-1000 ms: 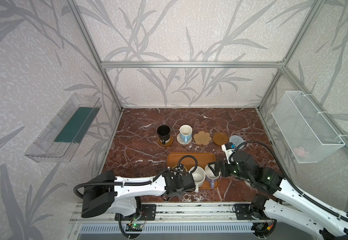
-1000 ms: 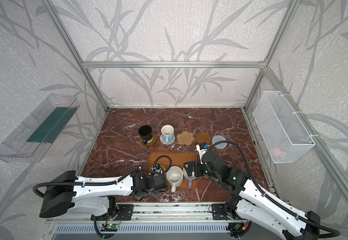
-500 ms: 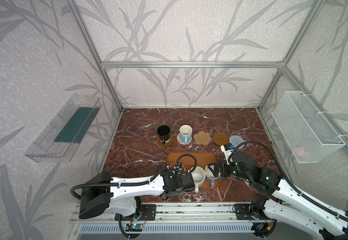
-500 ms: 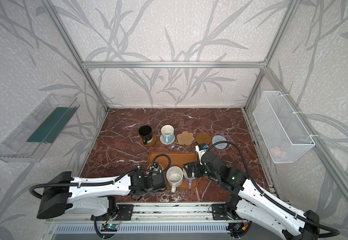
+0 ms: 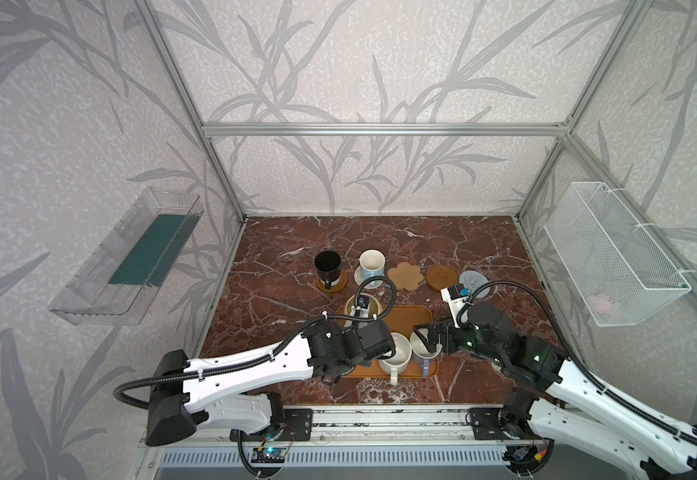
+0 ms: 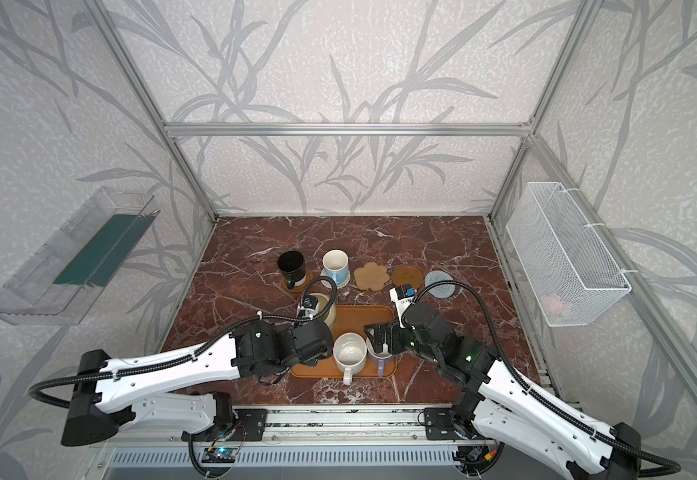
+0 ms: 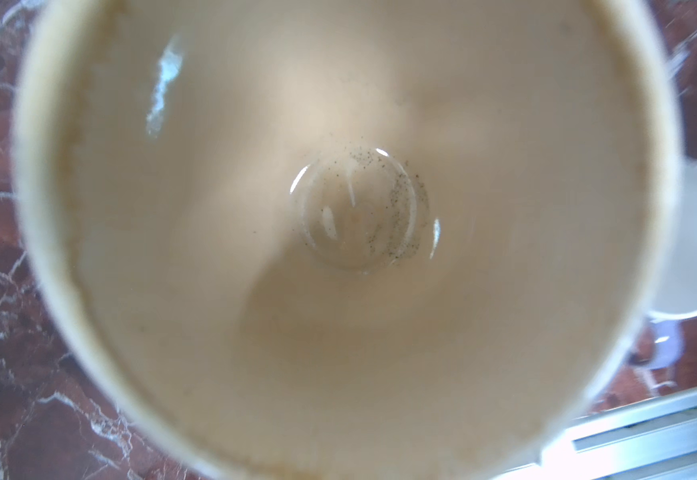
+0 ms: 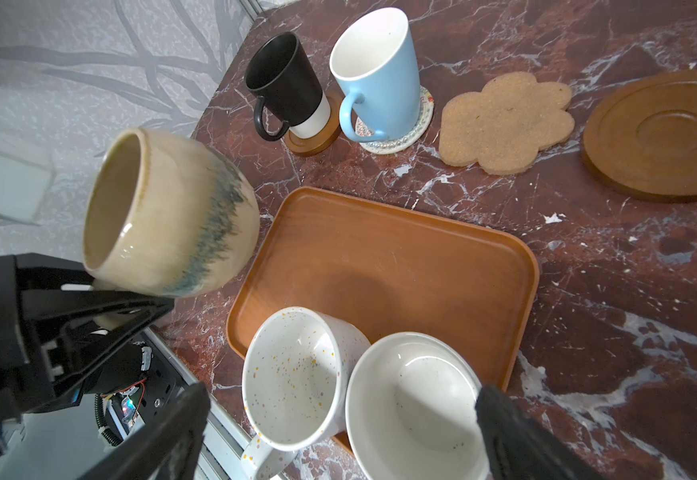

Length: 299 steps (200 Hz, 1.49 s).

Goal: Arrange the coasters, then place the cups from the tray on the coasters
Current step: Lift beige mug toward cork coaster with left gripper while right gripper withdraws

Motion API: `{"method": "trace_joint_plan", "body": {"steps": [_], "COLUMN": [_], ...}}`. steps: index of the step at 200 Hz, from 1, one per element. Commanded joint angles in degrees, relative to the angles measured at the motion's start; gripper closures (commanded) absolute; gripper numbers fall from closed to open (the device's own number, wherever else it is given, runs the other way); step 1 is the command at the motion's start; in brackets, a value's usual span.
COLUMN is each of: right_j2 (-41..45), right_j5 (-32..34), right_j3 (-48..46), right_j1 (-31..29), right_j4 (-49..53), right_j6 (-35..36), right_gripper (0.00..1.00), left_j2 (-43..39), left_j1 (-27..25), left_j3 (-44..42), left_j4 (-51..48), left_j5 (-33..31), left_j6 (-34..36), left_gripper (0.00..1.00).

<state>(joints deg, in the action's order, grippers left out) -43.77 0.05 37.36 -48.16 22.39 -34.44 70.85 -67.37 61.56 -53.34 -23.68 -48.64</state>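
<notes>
Left pincer (image 8: 143, 309): pressed together on the lower side of the cream-yellow glazed mug with a dark streaked band (image 8: 172, 212), apparently at its handle. The mug hangs tilted in the air near the far left corner of the flat orange-brown rounded-rectangle tray (image 8: 400, 257). The left wrist view looks straight into its beige interior.

Right pincer (image 5: 429, 338): spread wide; in its wrist view the fingers (image 8: 504, 432) appear either side of the two mugs left on the tray. In both top views it sits over the lavender mug with a white inside (image 5: 423, 360); contact cannot be told.

The white speckled mug (image 8: 292, 374) stands just beside the lavender one, both upright at the near edge of the tray.

Behind the tray, five coasters lie in a row across the red-brown marble bench (image 8: 629, 291), left to right:
- a round brown wooden coaster (image 8: 317, 139) bearing the black mug (image 8: 284, 83);
- a beige woven round coaster (image 8: 413, 133) bearing the tall light blue mug (image 8: 380, 70);
- a bare tan flower-shaped cork coaster (image 8: 504, 120);
- a bare round brown wooden saucer-like coaster (image 8: 662, 133);
- a bare grey-blue woven round coaster (image 5: 473, 280), partly behind the right arm in both top views.
</notes>
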Motion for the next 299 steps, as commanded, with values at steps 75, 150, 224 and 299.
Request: {"method": "trace_joint_plan", "body": {"steps": [75, 150, 224, 299], "right_j2": [-2.16, -4.63, -7.3, -7.49], "right_j5": [0.17, -10.31, -11.57, -14.92], "right_j3": [6.92, 9.45, 7.32, 2.86], "right_j1": [7.81, 22.18, 27.23, 32.49], "right_j4": [1.19, 1.75, 0.86, -1.83], "right_j6": [1.39, 2.32, 5.43, 6.61], "right_gripper": [0.01, 0.01, 0.01, 0.01], "left_j2": [11.68, 26.25, 42.99, 50.77], "left_j1": [8.94, 13.71, 15.52, 17.5], "left_j3": [17.76, 29.42, 43.95, 46.96], "left_j4": [8.87, 13.24, 10.35, 13.35], "left_j5": [2.75, 6.24, 6.47, 8.25], "left_j6": [10.55, 10.0, 7.96, 6.64], "left_gripper": [1.0, 1.0, 1.0, 1.0]}}
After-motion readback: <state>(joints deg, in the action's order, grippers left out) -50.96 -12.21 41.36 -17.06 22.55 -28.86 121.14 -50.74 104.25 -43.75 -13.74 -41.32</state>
